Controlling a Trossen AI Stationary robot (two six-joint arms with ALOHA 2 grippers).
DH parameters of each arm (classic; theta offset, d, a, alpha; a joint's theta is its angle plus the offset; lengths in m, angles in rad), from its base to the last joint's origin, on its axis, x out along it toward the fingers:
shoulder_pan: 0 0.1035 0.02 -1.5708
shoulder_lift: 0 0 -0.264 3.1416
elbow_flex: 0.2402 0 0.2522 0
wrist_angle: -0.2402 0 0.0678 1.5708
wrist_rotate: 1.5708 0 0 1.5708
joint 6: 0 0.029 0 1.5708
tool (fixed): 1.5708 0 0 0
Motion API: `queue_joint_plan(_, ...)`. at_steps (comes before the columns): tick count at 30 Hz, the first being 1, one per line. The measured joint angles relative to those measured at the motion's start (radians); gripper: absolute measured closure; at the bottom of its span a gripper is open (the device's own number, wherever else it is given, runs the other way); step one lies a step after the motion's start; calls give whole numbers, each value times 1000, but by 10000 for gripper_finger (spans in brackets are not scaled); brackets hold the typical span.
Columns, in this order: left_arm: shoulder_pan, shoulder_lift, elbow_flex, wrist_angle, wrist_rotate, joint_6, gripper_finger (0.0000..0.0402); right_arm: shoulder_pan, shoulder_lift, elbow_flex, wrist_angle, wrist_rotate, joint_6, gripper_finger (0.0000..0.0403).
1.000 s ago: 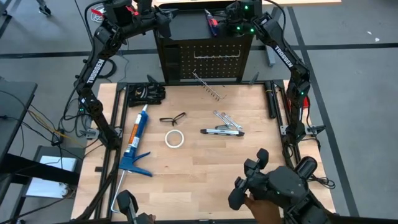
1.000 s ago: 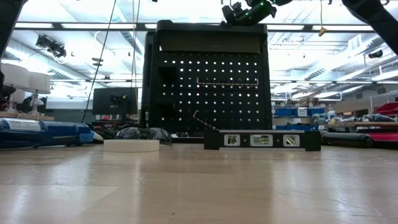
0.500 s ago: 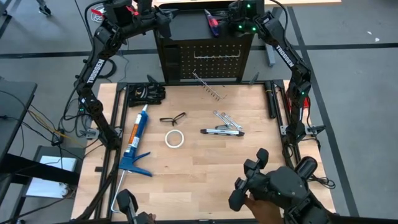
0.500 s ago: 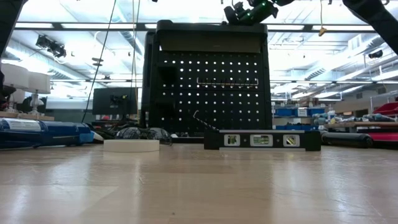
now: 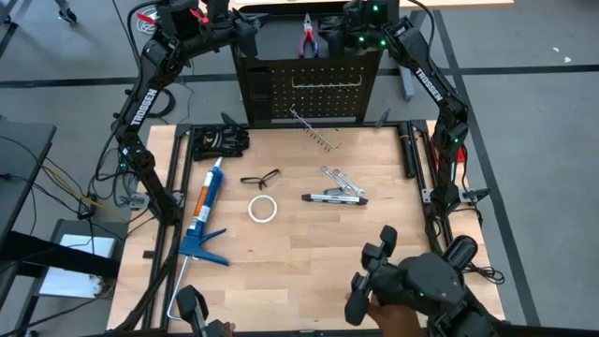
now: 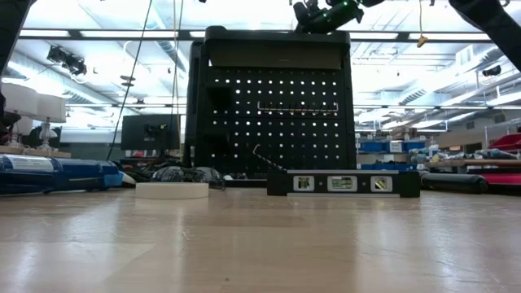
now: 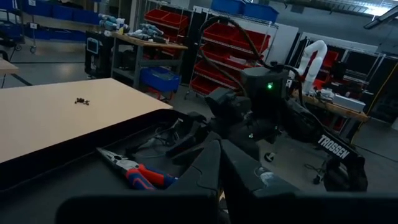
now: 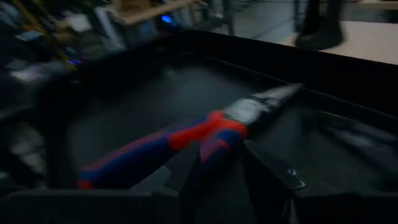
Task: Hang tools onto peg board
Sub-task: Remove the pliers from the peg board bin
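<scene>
The red-and-blue-handled pliers (image 5: pixel 307 36) lie in the black tray-like top (image 5: pixel 271 23) of the upright peg board (image 6: pixel 269 114), jaws toward the far side and handles spread. My right gripper (image 8: pixel 224 168) reaches level into the tray from the right, part open around the pliers. My left gripper (image 7: pixel 217 165) hovers shut at the tray's left end (image 5: pixel 251 33), holding nothing. Two silver wrenches (image 5: pixel 339 178), a slim black-and-silver bar (image 5: pixel 334 197) and safety glasses (image 5: pixel 259 178) lie on the table. My right gripper has one blue-and-red handle (image 8: pixel 211 146) of the pliers between its two fingers, near that handle's free end. It comes in almost level from the table's right. The other handle (image 8: pixel 124 162) splays away. The pliers' jaws (image 8: pixel 273 96) seem to lie on the tray floor.
On the table's left lie a blue caulking gun (image 5: pixel 204 211), a white tape roll (image 5: pixel 263 209) and a black bundle (image 5: pixel 220 140). A thin toothed rail (image 5: pixel 314 131) leans at the board's foot. A dark hand-held device (image 5: pixel 412 285) with a person's hand sits at the near right.
The pliers have turned about in the tray. They lay slanted close to my right gripper. Now they sit a little more toward the tray's left, jaws pointing to the far side and handles spread apart. My right gripper has tipped slightly at the wrist.
</scene>
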Motion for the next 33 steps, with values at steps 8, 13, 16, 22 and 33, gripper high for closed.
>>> queue_joint_plan(8,0,0,0,0,0,0,387,67,-2,1,50,-47,-51,277)
queue_joint_plan(13,-1,0,0,0,0,0,387,96,-3,2,127,42,-88,277)
queue_joint_plan(16,-3,0,0,-2,0,0,387,90,-3,2,139,68,-93,277)
queue_joint_plan(22,-3,0,0,-2,0,0,387,53,-2,-35,101,12,-84,278)
queue_joint_plan(33,-3,0,0,-1,0,0,387,4,-11,-59,-97,41,-88,288)
